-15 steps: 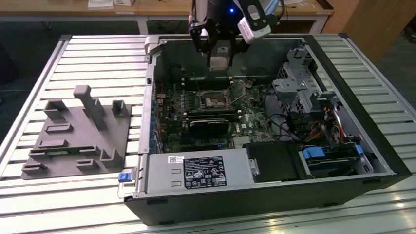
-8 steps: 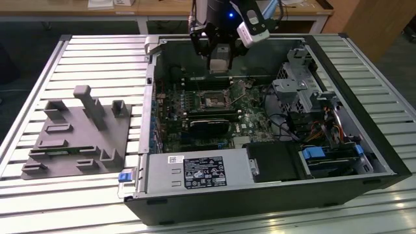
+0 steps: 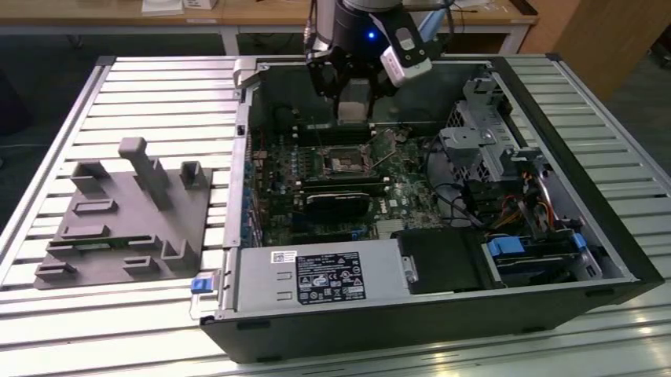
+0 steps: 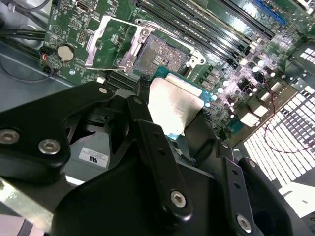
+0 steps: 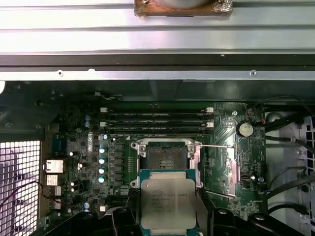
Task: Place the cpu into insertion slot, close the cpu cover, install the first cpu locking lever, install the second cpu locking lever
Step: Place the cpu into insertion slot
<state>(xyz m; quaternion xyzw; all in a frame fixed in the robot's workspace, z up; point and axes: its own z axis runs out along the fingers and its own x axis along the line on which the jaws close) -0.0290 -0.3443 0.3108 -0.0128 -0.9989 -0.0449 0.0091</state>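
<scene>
My gripper (image 3: 354, 118) hangs inside the open computer case, shut on the cpu (image 5: 167, 205), a flat silvery square clamped between black fingers (image 4: 143, 115). In both wrist views the cpu (image 4: 174, 104) hovers above the green board, close beside the insertion slot (image 5: 166, 153), and overlaps its rim. The insertion slot (image 4: 157, 54) is uncovered, with a dark centre and a metal rim. In the exterior view the insertion slot (image 3: 346, 162) lies just in front of the gripper. The cpu cover (image 4: 96, 44) is swung open to one side of the socket. A thin locking lever (image 5: 216, 146) sticks out beside it.
The case (image 3: 587, 236) lies open on a slatted metal table (image 3: 157, 86). Long memory slots (image 5: 157, 120) run past the socket. A black graphics card (image 3: 341, 206), a power supply (image 3: 314, 276) and a drive cage with cables (image 3: 493, 149) fill the case. A grey fixture (image 3: 131, 212) sits at the exterior view's left.
</scene>
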